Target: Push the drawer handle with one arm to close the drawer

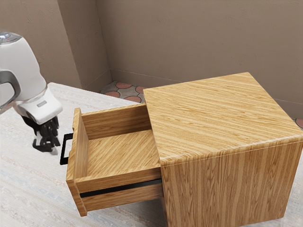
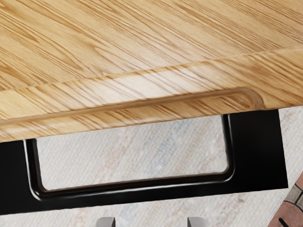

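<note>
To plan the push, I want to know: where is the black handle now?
In the exterior view's left part, the black handle is on the front of the open drawer, between it and the gripper.

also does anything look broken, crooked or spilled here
No, nothing stands out. The drawer is pulled out, as the task implies, its black handle looks intact, and the wooden cabinet shows no visible damage.

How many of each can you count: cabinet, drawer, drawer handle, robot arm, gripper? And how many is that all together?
Wooden cabinet: 1
Wooden drawer: 1
Black drawer handle: 1
White robot arm: 1
Black gripper: 1
Total: 5
</note>
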